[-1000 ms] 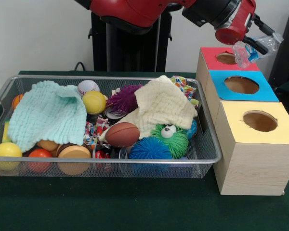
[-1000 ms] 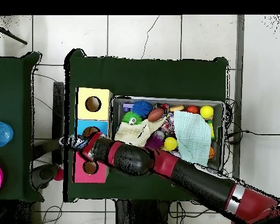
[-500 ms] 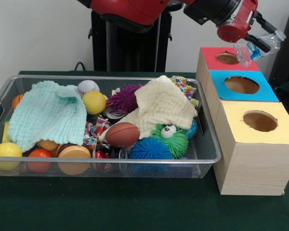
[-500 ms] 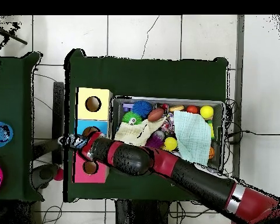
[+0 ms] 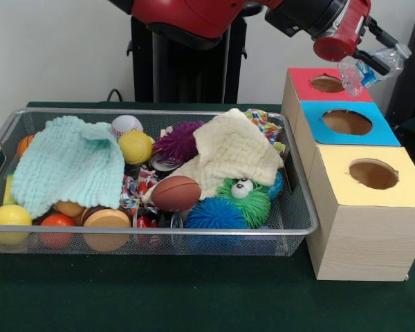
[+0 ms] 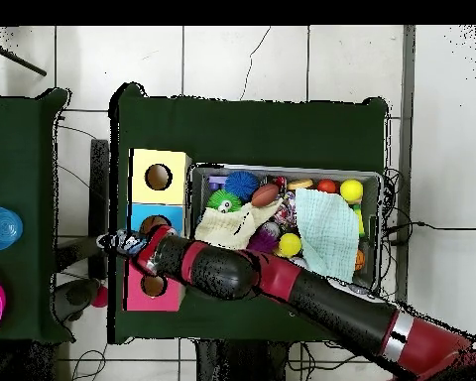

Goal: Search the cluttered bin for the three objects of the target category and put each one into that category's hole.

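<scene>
My gripper (image 5: 371, 61) (image 6: 123, 241) is shut on a crumpled clear plastic bottle (image 5: 363, 66) with a blue label. It hangs above the right rim of the red-topped box (image 5: 306, 86) (image 6: 153, 287), just right of that box's hole (image 5: 326, 84). The blue-topped box (image 5: 348, 123) (image 6: 155, 216) and the yellow-topped box (image 5: 371, 174) (image 6: 159, 177) stand in a row in front of it. The wire bin (image 5: 152, 235) (image 6: 287, 171) holds balls, spiky toys, cans and cloths.
In the bin lie a mint cloth (image 5: 69, 162), a cream cloth (image 5: 232, 149), a brown football (image 5: 176, 193), a blue spiky ball (image 5: 215, 214) and a green furry toy (image 5: 245, 195). A side table with a blue open tub stands beyond the green table.
The gripper with the bottle has risen slightly.
</scene>
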